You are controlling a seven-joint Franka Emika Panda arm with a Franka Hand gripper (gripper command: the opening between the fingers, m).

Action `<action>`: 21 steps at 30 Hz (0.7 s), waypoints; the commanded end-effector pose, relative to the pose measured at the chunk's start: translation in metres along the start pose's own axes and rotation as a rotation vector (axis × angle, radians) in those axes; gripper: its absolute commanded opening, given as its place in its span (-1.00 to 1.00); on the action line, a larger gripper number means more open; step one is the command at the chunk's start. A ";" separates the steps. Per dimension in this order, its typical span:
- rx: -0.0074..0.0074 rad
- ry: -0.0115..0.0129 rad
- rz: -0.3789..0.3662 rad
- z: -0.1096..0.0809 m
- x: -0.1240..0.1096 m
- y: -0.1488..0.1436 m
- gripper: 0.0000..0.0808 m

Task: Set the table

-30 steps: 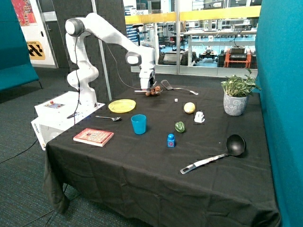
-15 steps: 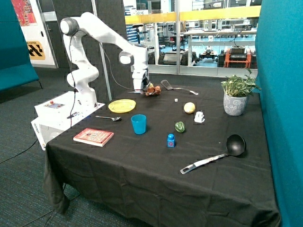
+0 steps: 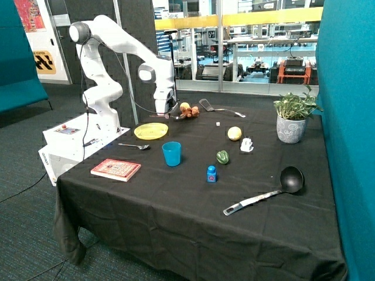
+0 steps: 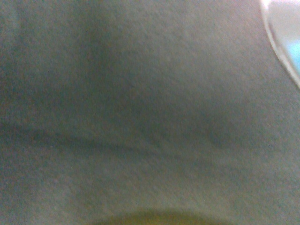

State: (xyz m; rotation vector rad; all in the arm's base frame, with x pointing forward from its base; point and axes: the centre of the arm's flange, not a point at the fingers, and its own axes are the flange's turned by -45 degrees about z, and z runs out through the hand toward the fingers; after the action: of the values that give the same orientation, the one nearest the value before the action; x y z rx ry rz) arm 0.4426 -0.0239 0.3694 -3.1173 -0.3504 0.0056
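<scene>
Cup [image 3: 171, 153], blue, stands upright on the black worktop [image 3: 176, 211]; the spoon [image 3: 135, 146] lies lengthwise beside it. Behind sits the yellow plate [image 3: 150, 130]. The pincer [image 3: 162, 113] hangs just beyond the plate's far rim; whether it holds anything cannot be told.

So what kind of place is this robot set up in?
Probably a robotics lab or demo area: the white arm stands on a base beside a cloth-covered table, with glass partitions and workshop equipment beyond.
</scene>
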 end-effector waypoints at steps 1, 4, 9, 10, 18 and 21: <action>-0.0050 0.0031 0.009 0.003 -0.024 0.020 -1.00; -0.0050 0.0031 0.015 0.005 -0.029 0.025 -1.00; -0.0049 0.0031 0.030 0.007 -0.040 0.035 -1.00; -0.0049 0.0031 0.033 0.008 -0.043 0.037 -1.00; -0.0049 0.0032 0.043 0.013 -0.059 0.049 -1.00; -0.0049 0.0032 0.045 0.015 -0.066 0.053 -1.00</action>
State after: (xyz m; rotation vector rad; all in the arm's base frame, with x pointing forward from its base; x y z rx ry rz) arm 0.4044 -0.0731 0.3593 -3.1268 -0.2956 0.0022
